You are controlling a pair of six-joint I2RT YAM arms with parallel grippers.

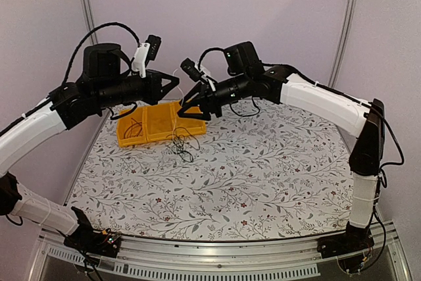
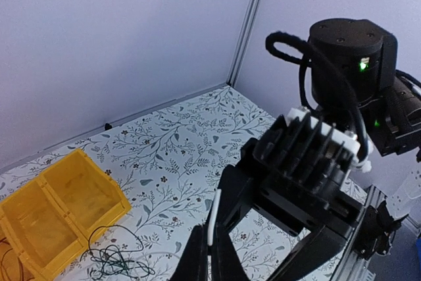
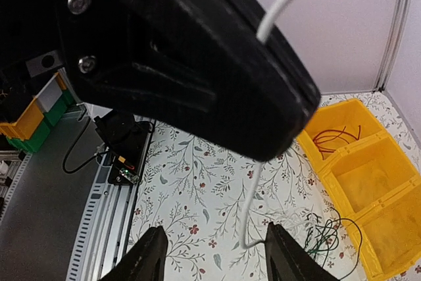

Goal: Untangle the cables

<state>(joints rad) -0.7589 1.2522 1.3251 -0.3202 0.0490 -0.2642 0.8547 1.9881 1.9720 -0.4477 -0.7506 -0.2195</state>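
Wrist views show: left fingers (image 2: 195,261) pinch whitish cable (image 2: 212,218); right fingers (image 3: 152,258) apart.

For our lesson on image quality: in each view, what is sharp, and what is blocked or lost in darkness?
Top external view: even light, soft shadows, the cables barely resolved. Left wrist view: yellow bins sharp; black metal at the bottom lacks detail. Right wrist view: a black shape near the lens blocks the upper frame.
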